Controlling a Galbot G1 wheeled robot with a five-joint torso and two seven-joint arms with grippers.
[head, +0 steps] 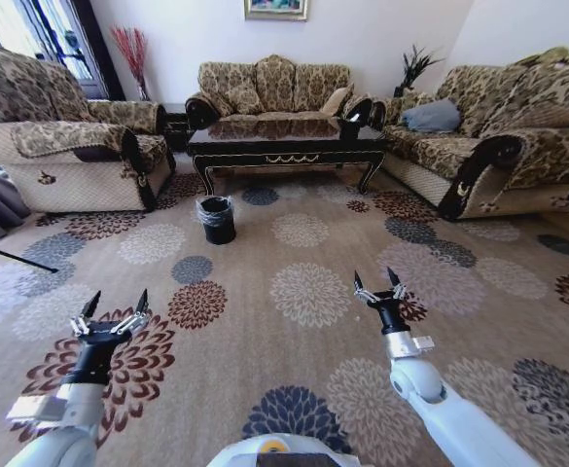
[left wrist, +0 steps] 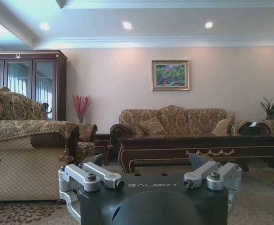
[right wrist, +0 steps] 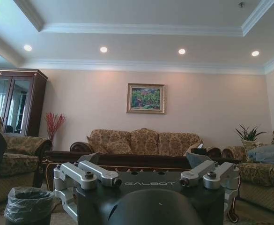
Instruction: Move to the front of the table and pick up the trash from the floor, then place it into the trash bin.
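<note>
The dark glossy table (head: 284,146) with gold trim stands ahead, in front of the far sofa. The small black trash bin (head: 217,219) with its shiny liner sits on the carpet before the table's left end. The trash is out of view. My left gripper (head: 116,306) is held low on the left above the carpet, open and empty. My right gripper (head: 378,284) is held on the right, also open and empty. In the left wrist view, the left gripper (left wrist: 146,161) faces the table (left wrist: 202,147). In the right wrist view, the right gripper (right wrist: 144,159) faces the table (right wrist: 66,156), and the trash bin (right wrist: 29,204) is off to one side.
Patterned sofas ring the table: one on the left (head: 70,146), one behind (head: 274,88) and one on the right (head: 498,136). Flowered carpet (head: 303,292) stretches between me and the table. A thin dark rod (head: 12,257) lies at the left edge.
</note>
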